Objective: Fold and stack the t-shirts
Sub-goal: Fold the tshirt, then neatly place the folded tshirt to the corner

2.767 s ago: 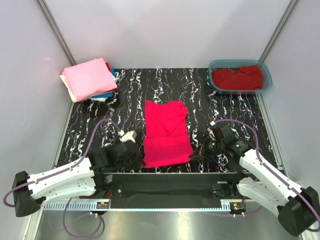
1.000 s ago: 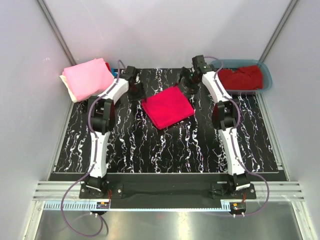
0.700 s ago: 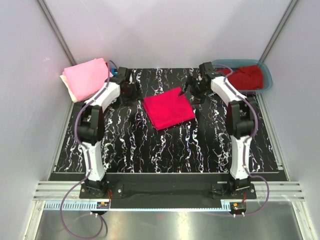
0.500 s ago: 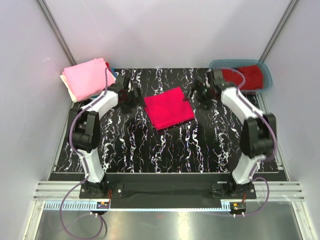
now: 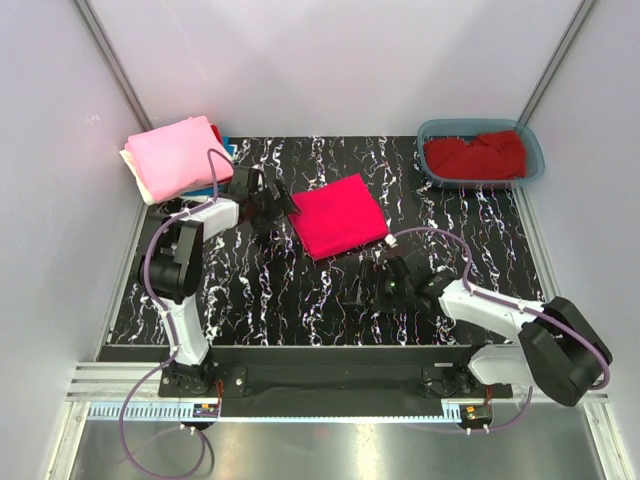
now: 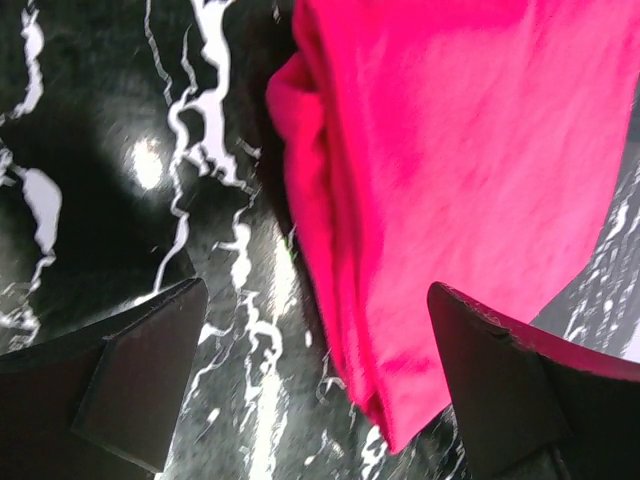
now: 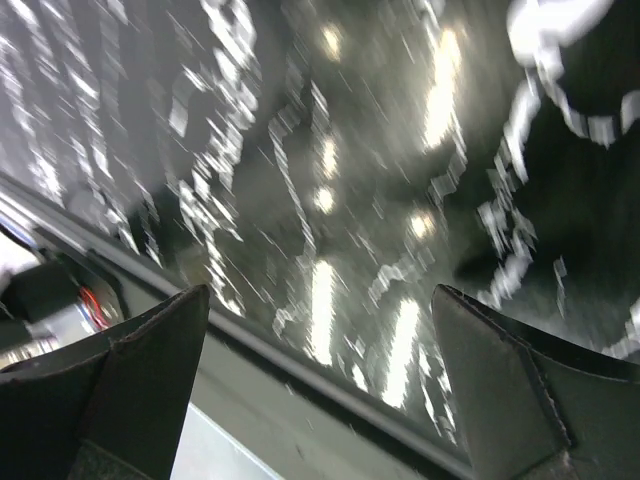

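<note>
My bright pinkish-red t-shirt (image 5: 338, 215) lies folded on the table, left of the teal tub (image 5: 530, 170).
It is a tidy square with thick layered edges. My left pincer (image 5: 272, 205) stands at the side away from the tub, spread wide and gripping nothing. My right pincer (image 5: 372, 290), nearer me than the tub, gapes empty too.

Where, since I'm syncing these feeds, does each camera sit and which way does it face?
Top external: above and behind the bases, looking down on the table; both arms, left gripper and right gripper show.
Left wrist: on the left arm, facing down at the folded red t-shirt; its open fingers frame it.
Right wrist: blurred, facing the table's near edge; open fingers show.
Shared: top and left wrist show the t-shirt.
</note>
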